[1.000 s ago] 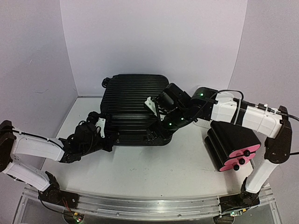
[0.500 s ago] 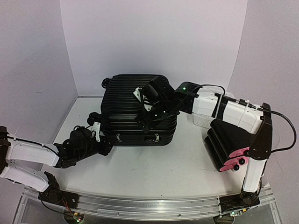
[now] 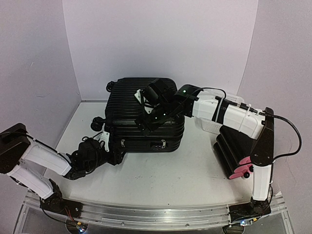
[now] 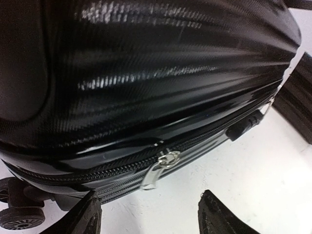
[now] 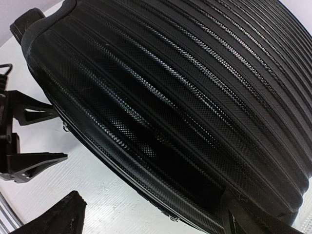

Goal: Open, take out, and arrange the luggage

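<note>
Luggage (image 3: 124, 97) lies flat, zipped shut, at the back of your table (image 3: 170, 170). Your left gripper (image 4: 148, 214) is spread at its near-left corner, silver zipper pull (image 4: 158, 165) just ahead, ungripped; your right gripper (image 5: 148, 217) hangs wide apart over its top.

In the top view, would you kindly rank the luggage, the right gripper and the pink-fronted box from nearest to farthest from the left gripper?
1. luggage, directly in front of the left gripper.
2. right gripper, above the luggage top.
3. pink-fronted box, at the far right.
</note>
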Controlling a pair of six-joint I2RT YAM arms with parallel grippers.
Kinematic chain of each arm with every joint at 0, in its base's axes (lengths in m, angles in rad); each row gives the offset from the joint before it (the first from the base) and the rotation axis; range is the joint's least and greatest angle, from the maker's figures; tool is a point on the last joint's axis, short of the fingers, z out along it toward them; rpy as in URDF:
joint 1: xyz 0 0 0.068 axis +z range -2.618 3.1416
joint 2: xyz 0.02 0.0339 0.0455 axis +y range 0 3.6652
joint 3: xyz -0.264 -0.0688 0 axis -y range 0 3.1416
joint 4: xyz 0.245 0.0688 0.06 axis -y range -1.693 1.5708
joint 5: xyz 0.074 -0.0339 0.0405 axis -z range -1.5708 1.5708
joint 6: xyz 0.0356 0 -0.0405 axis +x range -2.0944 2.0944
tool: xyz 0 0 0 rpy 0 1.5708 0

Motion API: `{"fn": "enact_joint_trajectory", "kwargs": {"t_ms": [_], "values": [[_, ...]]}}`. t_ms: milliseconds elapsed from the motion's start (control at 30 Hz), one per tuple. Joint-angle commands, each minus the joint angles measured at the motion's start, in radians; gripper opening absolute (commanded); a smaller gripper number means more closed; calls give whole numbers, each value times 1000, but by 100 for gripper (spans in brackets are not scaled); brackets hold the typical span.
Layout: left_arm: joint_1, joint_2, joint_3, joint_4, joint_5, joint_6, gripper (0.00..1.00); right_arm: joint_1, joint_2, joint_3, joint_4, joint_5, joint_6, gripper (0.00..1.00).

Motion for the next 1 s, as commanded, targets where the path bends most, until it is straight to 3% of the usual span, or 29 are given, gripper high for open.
{"fn": "enact_joint_trajectory", "kwargs": {"t_ms": [0, 333, 800, 967], "values": [[-6, 74, 0, 232, -104, 12, 65, -7, 20, 37, 30, -44, 35, 98], [-4, 264, -41, 610, -3, 41, 48, -6, 9, 32, 30, -60, 44, 98], [34, 274, -30, 634, 81, 67, 21, -6, -17, 11, 30, -49, 25, 98], [34, 298, -21, 634, 57, 40, 17, -7, -12, 8, 30, -54, 25, 98]]}}
